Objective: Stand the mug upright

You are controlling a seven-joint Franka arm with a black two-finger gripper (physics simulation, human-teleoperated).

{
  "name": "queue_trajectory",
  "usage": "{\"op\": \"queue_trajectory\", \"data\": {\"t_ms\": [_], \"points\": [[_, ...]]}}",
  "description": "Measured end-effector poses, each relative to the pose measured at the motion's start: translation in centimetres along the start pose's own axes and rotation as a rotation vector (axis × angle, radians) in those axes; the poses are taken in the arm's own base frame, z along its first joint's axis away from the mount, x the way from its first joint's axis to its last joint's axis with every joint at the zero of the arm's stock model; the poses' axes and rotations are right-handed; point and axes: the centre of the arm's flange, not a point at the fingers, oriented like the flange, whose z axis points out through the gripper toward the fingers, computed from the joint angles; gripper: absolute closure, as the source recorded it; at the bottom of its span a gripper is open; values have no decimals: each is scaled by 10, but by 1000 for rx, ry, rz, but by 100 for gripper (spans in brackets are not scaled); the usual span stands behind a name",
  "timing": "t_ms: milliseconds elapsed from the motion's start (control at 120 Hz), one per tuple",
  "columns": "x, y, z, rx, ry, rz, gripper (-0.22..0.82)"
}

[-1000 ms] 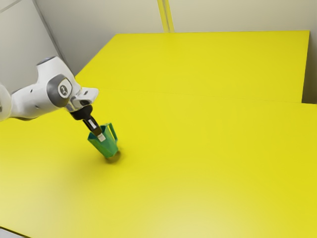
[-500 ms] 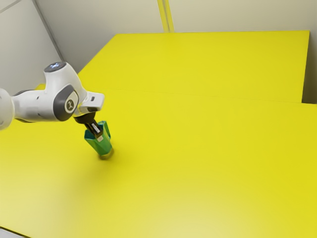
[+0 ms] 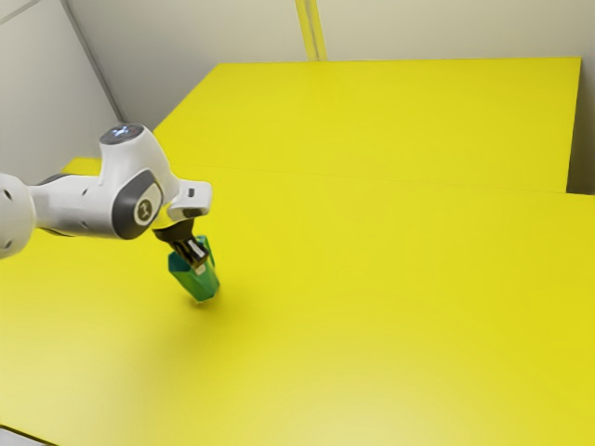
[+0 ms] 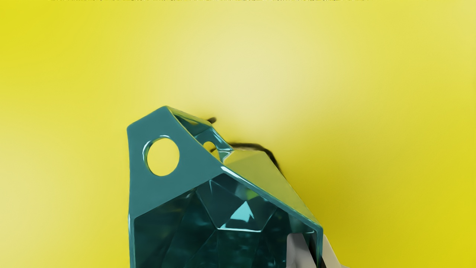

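Near the exterior view's left, the black gripper (image 3: 198, 266) reaches down into the top of the green mug (image 3: 203, 284). The mug is tilted, its mouth leaning toward the exterior view's left and its base low, close to the table. In the wrist view the gripper (image 4: 317, 248) pinches the wall of the mug (image 4: 193, 163), one finger inside the mouth and the other outside. The mug's dark faceted inside and a handle part with a round hole show there. Whether its base touches the table is hard to tell.
The yellow table (image 3: 390, 279) spreads widely around the mug. A second yellow surface (image 3: 390, 121) lies behind it, up against a pale wall (image 3: 446, 28).
The mug, held by my gripper, first shifted toward the exterior view's left, then slightly back right. It has turned, its handle showing less, and leans a little less. The hand has come lower.
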Motion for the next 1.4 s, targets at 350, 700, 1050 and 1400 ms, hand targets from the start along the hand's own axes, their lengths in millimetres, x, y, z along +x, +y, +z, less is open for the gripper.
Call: {"op": "queue_trajectory", "data": {"t_ms": [350,700,1050,1400], "points": [[-3,6,14,-20,-21,-86,79],[-1,18,12,-16,-20,-114,27],[16,14,-74,42,36,-145,5],[96,16,-236,-23,95,-132,1]]}}
